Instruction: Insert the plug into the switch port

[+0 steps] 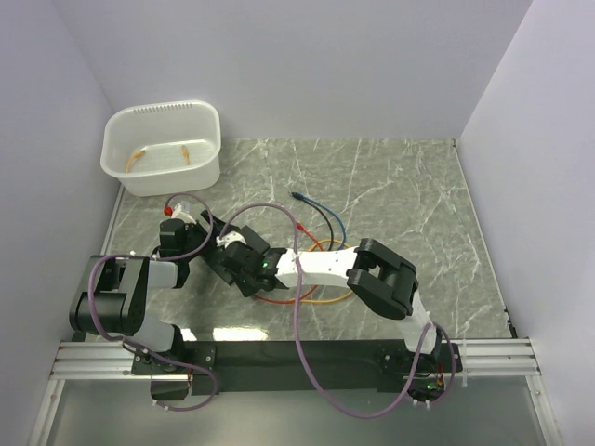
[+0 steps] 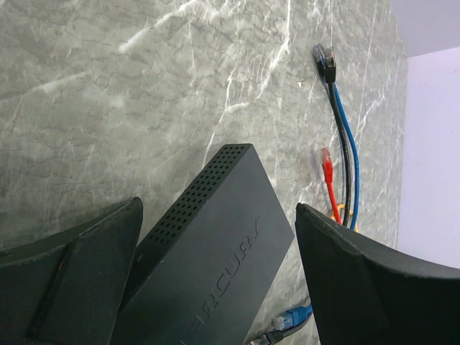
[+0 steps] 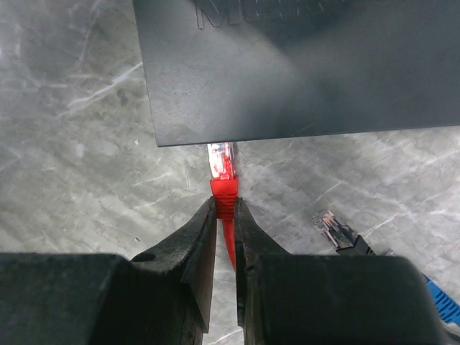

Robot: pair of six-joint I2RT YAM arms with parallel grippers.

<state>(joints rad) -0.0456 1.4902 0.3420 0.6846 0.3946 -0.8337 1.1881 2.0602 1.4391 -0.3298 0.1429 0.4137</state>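
Note:
In the left wrist view the switch (image 2: pixel 208 251), a flat matte-black box with a vented side, lies on the marble table. My left gripper (image 2: pixel 219 208) stands open astride it, one finger on each side, with table showing between the right finger (image 2: pixel 359 280) and the box. My right gripper (image 3: pixel 225 203) is shut on the red boot of the plug (image 3: pixel 223 176). The plug's clear tip meets the near edge of the switch (image 3: pixel 302 72), and the port itself is hidden under that edge. In the top view both wrists crowd over the switch and hide it.
A white tub (image 1: pixel 163 149) stands at the back left. Loose cables lie right of the switch: a black plug (image 2: pixel 325 61) on a black cable with a blue cable (image 2: pixel 348 144) beside it, another red plug (image 2: pixel 325 162), and a blue plug (image 2: pixel 291 316). Another black plug (image 3: pixel 334 230) lies beside my right fingers.

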